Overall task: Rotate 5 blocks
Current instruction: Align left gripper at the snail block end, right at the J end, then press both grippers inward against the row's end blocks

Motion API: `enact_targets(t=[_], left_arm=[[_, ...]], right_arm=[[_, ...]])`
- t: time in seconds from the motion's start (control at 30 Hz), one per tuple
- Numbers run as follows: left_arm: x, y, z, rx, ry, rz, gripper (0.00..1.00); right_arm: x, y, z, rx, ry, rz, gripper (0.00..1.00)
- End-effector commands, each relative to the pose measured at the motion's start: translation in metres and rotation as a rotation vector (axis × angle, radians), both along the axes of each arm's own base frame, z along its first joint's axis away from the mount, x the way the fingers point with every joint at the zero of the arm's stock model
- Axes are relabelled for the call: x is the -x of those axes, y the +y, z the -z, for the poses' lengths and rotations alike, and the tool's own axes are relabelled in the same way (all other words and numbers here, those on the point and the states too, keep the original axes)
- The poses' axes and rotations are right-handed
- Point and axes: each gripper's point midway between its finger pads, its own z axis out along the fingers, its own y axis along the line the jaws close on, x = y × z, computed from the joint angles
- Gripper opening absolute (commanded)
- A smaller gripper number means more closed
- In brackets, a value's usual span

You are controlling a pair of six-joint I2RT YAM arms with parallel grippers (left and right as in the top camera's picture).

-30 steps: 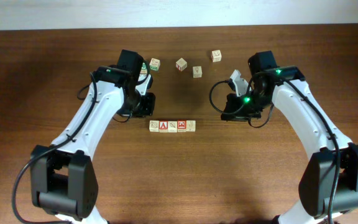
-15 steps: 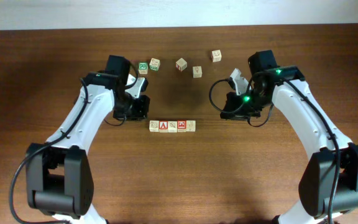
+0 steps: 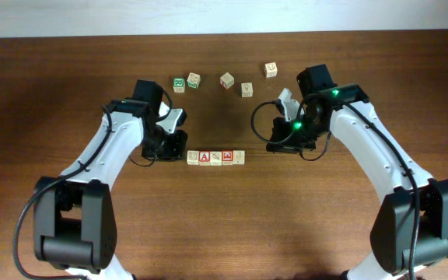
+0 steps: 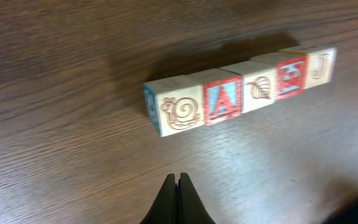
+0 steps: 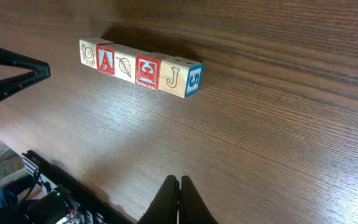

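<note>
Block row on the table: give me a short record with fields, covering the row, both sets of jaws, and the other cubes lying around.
row: five blocks touching in a straight line on the table
top faces, left to right overhead: snail, red A, leaf, red-bordered, J
left jaws: shut, empty, short of the snail end
right jaws: shut, empty, clear of the J end
loose cubes: five scattered beyond the row, two green-printed
</note>
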Motion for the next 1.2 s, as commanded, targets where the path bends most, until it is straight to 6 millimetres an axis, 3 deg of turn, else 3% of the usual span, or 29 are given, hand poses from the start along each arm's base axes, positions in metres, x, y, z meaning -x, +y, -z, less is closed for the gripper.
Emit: enact_targets(t=[0.0, 0.3, 0.43, 0.63, 0.93, 1.17], left_arm=[[-0.002, 0.010, 0.002, -0.040, -0.015, 0.003, 0.00], [-0.013, 0.016, 0.002, -0.053, -0.066, 0.003, 0.00], [-0.017, 0.015, 0.006, -0.052, -0.074, 0.003, 0.00], [-0.019, 0.015, 0.031, -0.057, -0.029, 0.004, 0.00], [-0.015, 0.015, 0.043, -0.055, -0.028, 0.004, 0.00], [-0.014, 0.011, 0.042, -0.028, -0.024, 0.007, 0.00]], right_arm=[[0.003, 0.000, 0.006, 0.009, 0.023, 0.012, 0.05], [0.000, 0.014, 0.045, 0.025, 0.095, -0.010, 0.04], [-0.008, 0.018, 0.048, 0.017, 0.059, -0.022, 0.04], [-0.013, 0.024, 0.051, 0.042, 0.015, -0.042, 0.04], [-0.013, 0.022, 0.061, 0.085, 0.008, -0.048, 0.04], [-0.009, 0.026, 0.077, 0.073, 0.066, -0.046, 0.05]])
